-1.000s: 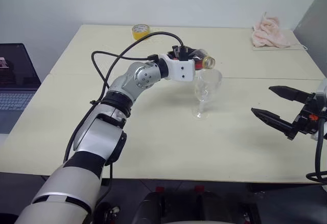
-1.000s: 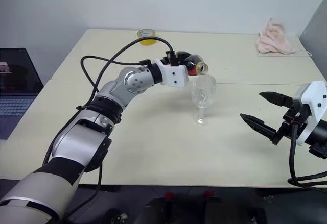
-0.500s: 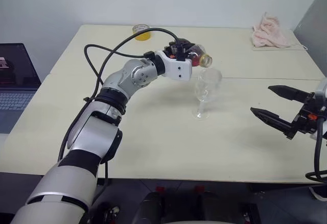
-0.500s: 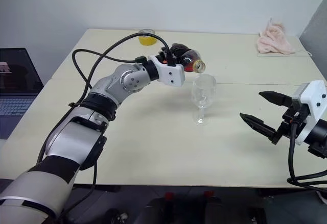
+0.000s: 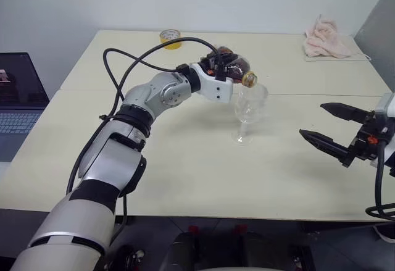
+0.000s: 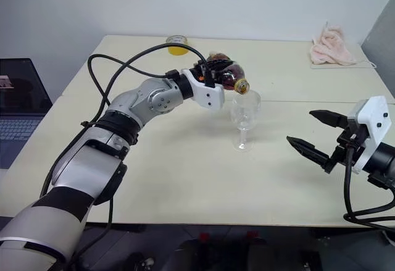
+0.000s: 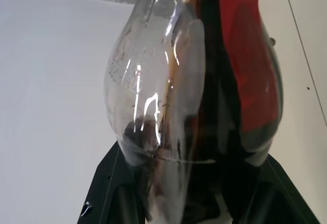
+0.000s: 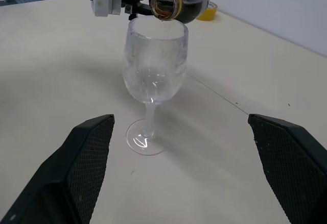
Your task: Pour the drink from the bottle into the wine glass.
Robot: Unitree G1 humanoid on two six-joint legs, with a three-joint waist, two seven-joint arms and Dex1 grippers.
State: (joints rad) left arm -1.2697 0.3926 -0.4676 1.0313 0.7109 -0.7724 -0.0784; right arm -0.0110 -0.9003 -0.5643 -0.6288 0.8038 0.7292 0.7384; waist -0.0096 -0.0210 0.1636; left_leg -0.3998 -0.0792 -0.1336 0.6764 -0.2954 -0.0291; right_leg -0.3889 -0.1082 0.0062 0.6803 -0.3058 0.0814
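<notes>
My left gripper [image 5: 220, 66] is shut on the bottle [image 5: 234, 70], a squat clear bottle with a red label, held on its side above the table. The dark drink [image 7: 225, 106] lies inside it. Its open mouth [image 8: 164, 2] tips down just over the rim of the wine glass [image 5: 249, 107]. The glass stands upright on the table, and its bowl [image 8: 153, 66] shows no dark liquid. My right gripper [image 5: 311, 120] hovers open to the right of the glass, well apart from it, its fingers [image 8: 87, 152] spread wide and empty.
A yellow tape roll [image 5: 170, 37] sits at the table's far edge behind the bottle. A pink cloth [image 5: 326, 38] lies at the far right corner. A laptop [image 5: 18, 104] stands off the table's left side. A seam [image 5: 321, 94] crosses the tabletop behind the glass.
My left wrist has rolled, tipping the bottle's mouth lower, down to the glass rim. The right gripper has stayed in place and open.
</notes>
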